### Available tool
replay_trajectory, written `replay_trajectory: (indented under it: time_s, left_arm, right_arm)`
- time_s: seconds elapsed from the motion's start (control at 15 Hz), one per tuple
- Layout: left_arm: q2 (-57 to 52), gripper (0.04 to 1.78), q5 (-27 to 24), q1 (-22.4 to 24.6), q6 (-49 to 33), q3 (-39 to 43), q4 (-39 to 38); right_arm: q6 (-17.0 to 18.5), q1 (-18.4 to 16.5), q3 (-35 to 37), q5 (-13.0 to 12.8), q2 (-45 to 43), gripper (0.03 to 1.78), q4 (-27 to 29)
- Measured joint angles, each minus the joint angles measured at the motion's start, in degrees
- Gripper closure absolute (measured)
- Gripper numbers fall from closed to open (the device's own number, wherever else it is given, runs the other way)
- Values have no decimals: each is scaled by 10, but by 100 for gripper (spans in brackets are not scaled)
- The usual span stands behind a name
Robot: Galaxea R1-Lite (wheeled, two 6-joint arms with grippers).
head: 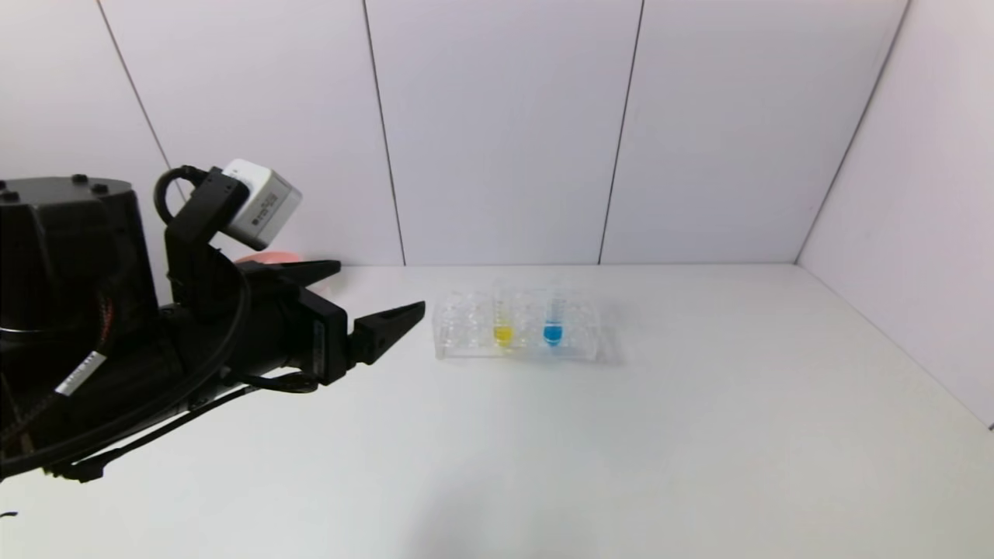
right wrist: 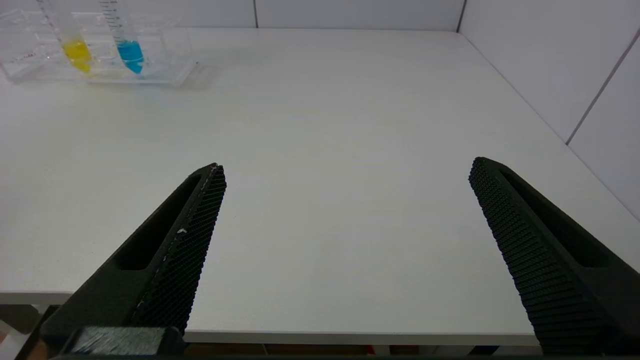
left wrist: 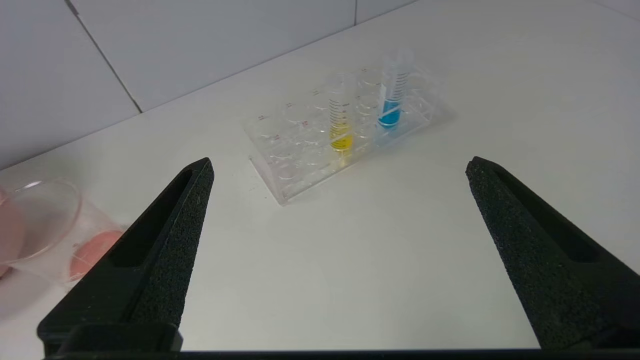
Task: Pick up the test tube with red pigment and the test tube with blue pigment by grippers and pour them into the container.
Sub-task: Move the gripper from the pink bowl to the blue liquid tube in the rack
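Observation:
The test tube with blue pigment [head: 553,329] stands upright in a clear rack [head: 466,330] at the back middle of the table, next to a tube with yellow liquid [head: 503,332]. It also shows in the left wrist view [left wrist: 390,112] and the right wrist view [right wrist: 131,54]. No tube with red pigment is in view. My left gripper [head: 377,289] is open and empty, left of the rack and above the table [left wrist: 340,162]. The clear container [left wrist: 45,225] stands at the far left and shows salmon-pink at its bottom. My right gripper [right wrist: 345,167] is open and empty at the table's front edge.
A pink bowl [head: 268,256] sits at the back left, mostly behind my left arm. White wall panels close the table at the back and right. The white tabletop [head: 699,435] stretches right of and in front of the rack.

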Motion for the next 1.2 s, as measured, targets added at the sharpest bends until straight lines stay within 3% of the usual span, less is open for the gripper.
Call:
replay_trajectory:
  time_s: [0.47, 1.2]
  left_arm:
    - [110, 6, 16, -67, -12, -7, -116]
    - [266, 6, 57, -128, -52, -108, -125]
  right_arm:
    - [0, 0, 0, 0, 0, 4, 0]
    - [0, 0, 0, 0, 0, 4, 0]
